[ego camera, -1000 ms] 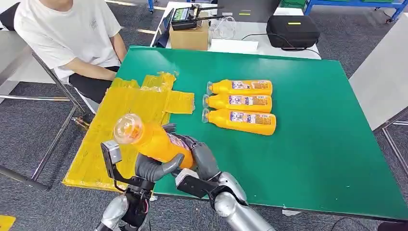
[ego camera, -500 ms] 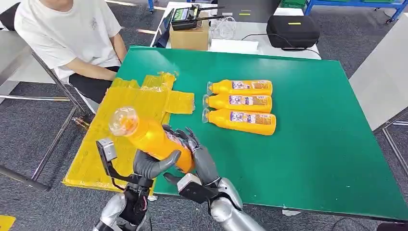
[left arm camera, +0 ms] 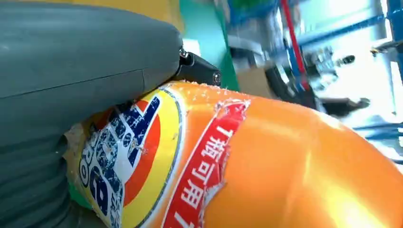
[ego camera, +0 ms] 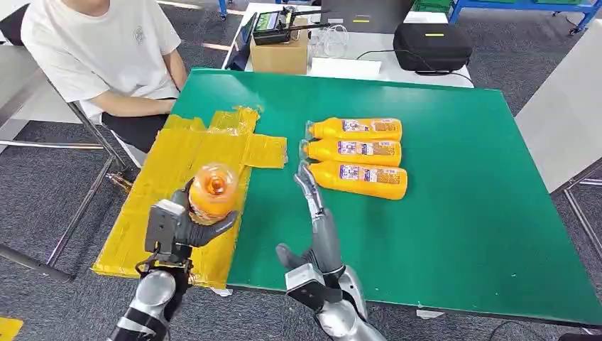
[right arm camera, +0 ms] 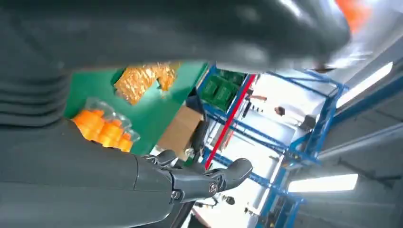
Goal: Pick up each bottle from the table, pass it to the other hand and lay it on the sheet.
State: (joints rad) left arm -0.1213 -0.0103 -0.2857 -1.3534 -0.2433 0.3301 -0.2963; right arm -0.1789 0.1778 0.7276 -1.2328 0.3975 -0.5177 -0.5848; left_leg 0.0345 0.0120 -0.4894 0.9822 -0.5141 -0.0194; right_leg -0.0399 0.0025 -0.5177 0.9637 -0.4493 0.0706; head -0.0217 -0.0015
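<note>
the left hand (ego camera: 186, 226) grips an orange plastic bottle (ego camera: 211, 190) above the near yellow sheet (ego camera: 177, 170); the right hand (ego camera: 317, 220) is spread, empty. full, stiff, likely slippery: best held mid-body.

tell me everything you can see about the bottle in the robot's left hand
The held bottle is orange plastic with clear plastic at one end. Its label, seen close in the left wrist view, is blue, yellow and red with white characters. The left hand grips its body above the yellow sheet, one end tilted toward the head camera. Nothing else touches it.
</note>
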